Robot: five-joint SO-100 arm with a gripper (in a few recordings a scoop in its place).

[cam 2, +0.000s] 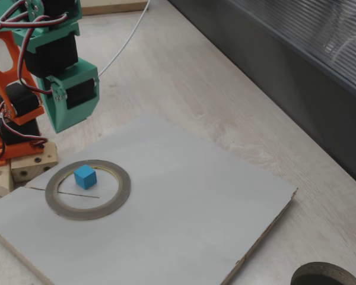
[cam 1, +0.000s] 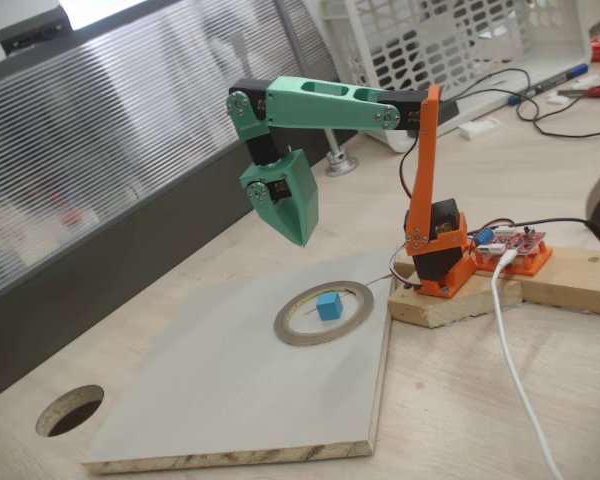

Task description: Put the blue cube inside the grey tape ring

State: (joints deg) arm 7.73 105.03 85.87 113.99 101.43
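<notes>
Blue cube (cam 1: 328, 305) inside grey tape ring (cam 1: 297, 334) on pale board (cam 1: 210, 400).

A pale board (cam 1: 230, 400) is laid on the wooden worktop (cam 1: 460, 400); below the claw (cam 1: 302, 238), the grey tape ring (cam 1: 323, 312) and blue cube (cam 1: 328, 305) are carried by it.

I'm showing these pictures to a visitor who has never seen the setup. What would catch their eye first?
Probably the blue cube, sitting inside the grey tape ring on the pale board. Next, the green gripper hanging above the ring, clear of the cube, on an arm with an orange base. Its jaws are shut.
</notes>
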